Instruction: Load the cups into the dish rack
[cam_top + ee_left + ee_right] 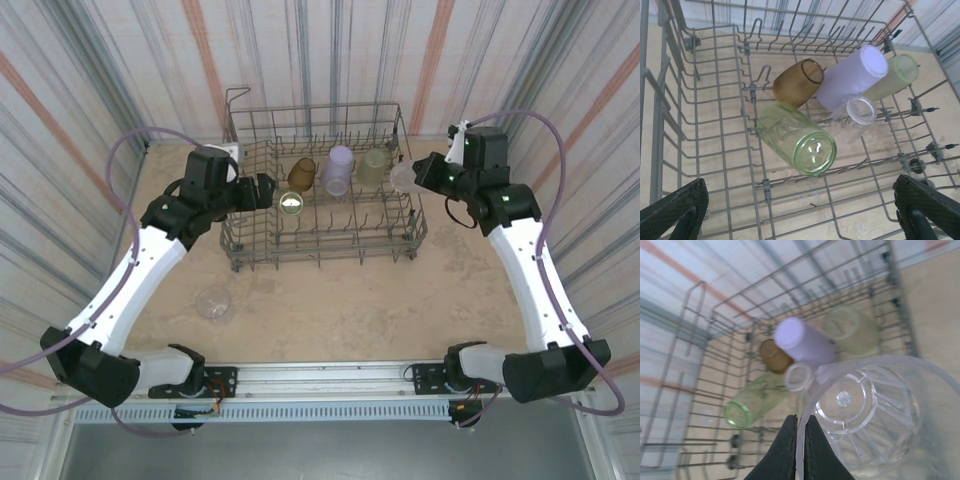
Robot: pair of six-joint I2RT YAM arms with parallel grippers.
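Right gripper (416,176) (800,422): pinches shut on the wall of a ribbed clear cup (403,179) (865,415), one finger inside the rim and one outside, and holds it at the right end of the dish rack (330,247) (730,310), right at the rim wire as seen from the top camera. Left gripper (265,190) (802,215): hangs over the left part of the rack (715,100) with jaws spread wide, grips nothing. Dish rack: sits toward the far side of the sandy table (400,300) and carries five cups, all tilted or lying among the tines in its far half. Far row, left to right from above: amber cup (302,173) (797,82) (774,356), lavender cup (338,168) (852,77) (805,342), pale yellow-green cup (372,166) (892,75) (850,330). Green cup (291,202) (796,137) (752,400): lies on its side just in front of the amber one, nearer the rack's middle. Small clear cup (860,112) (799,376): rests just beside the lavender cup, between it and the green one. Loose clear cup (213,303): sits on the table in front of the rack's left corner, apart from the rack and close to the left arm's white forearm.
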